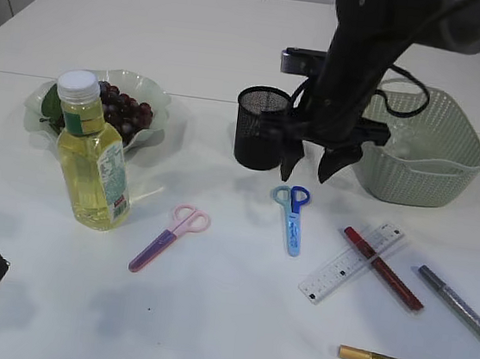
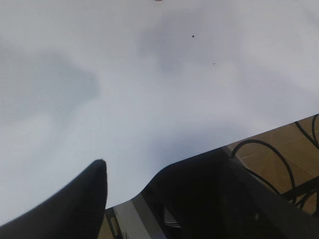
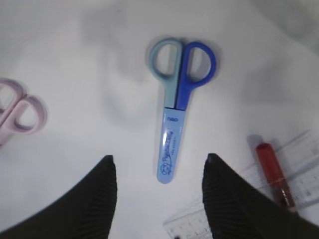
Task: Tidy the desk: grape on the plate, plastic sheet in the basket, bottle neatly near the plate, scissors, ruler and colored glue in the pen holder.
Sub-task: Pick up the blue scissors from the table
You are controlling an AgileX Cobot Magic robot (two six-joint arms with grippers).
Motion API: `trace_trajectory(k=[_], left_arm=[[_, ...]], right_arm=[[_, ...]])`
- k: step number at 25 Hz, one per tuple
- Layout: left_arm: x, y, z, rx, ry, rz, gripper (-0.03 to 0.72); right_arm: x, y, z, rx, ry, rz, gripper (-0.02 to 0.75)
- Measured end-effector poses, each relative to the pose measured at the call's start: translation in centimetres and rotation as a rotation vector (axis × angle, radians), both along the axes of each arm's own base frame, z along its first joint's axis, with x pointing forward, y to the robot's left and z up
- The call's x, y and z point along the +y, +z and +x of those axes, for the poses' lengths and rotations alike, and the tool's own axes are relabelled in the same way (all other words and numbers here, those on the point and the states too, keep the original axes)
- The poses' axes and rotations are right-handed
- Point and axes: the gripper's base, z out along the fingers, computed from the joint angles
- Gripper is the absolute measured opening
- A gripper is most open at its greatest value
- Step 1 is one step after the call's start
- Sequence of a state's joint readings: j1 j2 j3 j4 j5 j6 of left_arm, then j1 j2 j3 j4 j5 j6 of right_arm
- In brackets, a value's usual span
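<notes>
Ruler (image 1: 350, 262) under red glue pen (image 1: 382, 268) — crossed

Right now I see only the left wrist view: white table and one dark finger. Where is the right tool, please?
Observer: The right tool hangs open above the blue scissors, not touching them.
Operator: Is the pen holder already filled?
Observer: The black mesh pen holder looks empty; the pink scissors, ruler and glue pens all lie on the table.
Operator: And the grape?
Observer: Grapes sit on the plate, behind the yellow bottle.
</notes>
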State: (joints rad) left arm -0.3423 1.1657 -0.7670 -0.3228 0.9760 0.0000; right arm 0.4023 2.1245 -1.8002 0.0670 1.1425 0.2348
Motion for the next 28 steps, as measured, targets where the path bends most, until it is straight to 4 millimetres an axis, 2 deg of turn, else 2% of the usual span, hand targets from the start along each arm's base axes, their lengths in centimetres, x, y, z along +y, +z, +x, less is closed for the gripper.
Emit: trace_trajectory(k=[8, 18, 28], left_arm=[[0.0, 0.0, 0.0, -0.002, -0.001, 0.003, 0.510], [0.1, 0.0, 0.1, -0.009, -0.003, 0.012, 0.509], [0.2, 0.0, 0.1, -0.013, -0.007, 0.024, 0.508]], right_arm=[[0.7, -3.7, 1.1, 0.055, -0.031, -0.027, 0.438], [0.9, -6.4, 1.7, 0.099, -0.060, -0.048, 0.438], [1.1, -6.7, 2.2, 0.063, -0.091, -0.029, 0.438]])
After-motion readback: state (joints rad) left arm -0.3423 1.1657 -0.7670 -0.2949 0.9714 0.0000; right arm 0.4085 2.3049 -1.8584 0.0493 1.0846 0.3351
